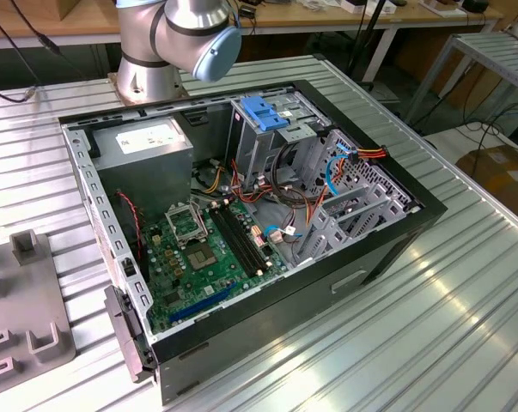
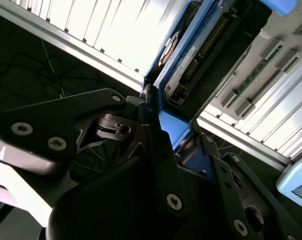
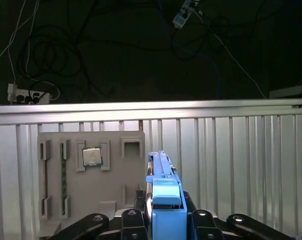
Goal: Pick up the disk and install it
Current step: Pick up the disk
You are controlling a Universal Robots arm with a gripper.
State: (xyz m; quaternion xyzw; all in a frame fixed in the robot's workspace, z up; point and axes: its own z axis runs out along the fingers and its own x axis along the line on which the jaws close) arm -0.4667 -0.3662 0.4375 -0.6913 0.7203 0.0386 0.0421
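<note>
The disk (image 2: pixel 191 55) is a flat grey-metal drive with blue plastic side rails, seen edge-on in both wrist views. My gripper (image 2: pixel 173 122) is shut on it, one black finger (image 2: pixel 146 102) pressing each side of the blue rail. In the first wrist view the disk (image 3: pixel 163 195) stands upright between the fingers of the gripper (image 3: pixel 165 220), held above the slatted metal table (image 3: pixel 231 160). In the exterior view the open computer case (image 1: pixel 241 215) lies on the table with its blue-topped drive cage (image 1: pixel 263 112) at the back.
A grey parts fixture (image 3: pixel 90 175) holding a processor chip (image 3: pixel 92 157) lies on the table below the gripper. In the case are the power supply box (image 1: pixel 147 146), the green motherboard (image 1: pixel 207 249) and bundled cables (image 1: pixel 327 172). The arm's base (image 1: pixel 173 43) stands behind the case.
</note>
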